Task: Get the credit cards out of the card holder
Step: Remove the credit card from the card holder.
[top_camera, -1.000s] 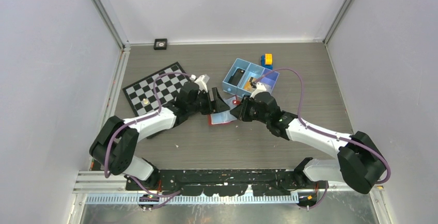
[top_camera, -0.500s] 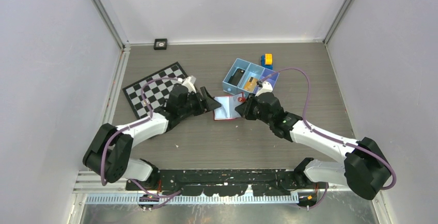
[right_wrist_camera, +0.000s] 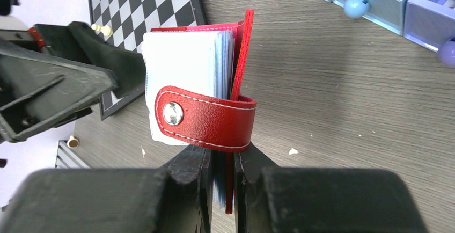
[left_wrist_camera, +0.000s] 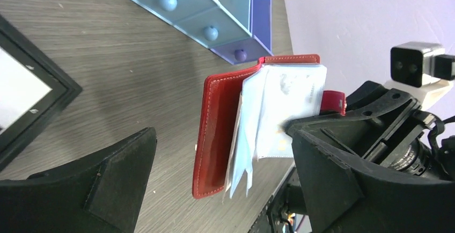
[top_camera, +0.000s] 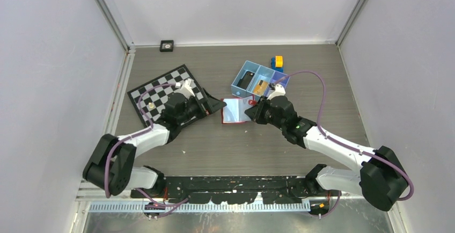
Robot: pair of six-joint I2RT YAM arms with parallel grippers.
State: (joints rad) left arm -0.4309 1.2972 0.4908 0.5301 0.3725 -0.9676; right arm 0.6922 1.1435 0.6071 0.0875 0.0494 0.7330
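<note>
The card holder (top_camera: 236,110) stands open on edge. Its lower edge is pinched tight in the right jaws, and its pale sleeves fan out toward the left jaws. Over the last second the left arm (top_camera: 155,128) has drawn away from it. Its jaws, which were at the holder's open side, are now spread wide, still close to the red cover. The holder itself has been carried away from the arm bases, toward the tray.

No card seems to have come away with that retreat. The credit cards (left_wrist_camera: 290,99) look to be still tucked in the sleeves, so the left jaws will probably need a fresh approach to a card edge.

Pale walls with metal corner posts enclose the grey wood-grain surface (top_camera: 214,147). A chessboard (top_camera: 161,85) lies partly beneath the left jaws. A blue 3-compartment tray (top_camera: 234,87) sits just beyond the right jaws, with 1 orange-gold card (top_camera: 261,87) in its middle compartment. A small yellow block (top_camera: 277,61) is just beyond the tray.
</note>
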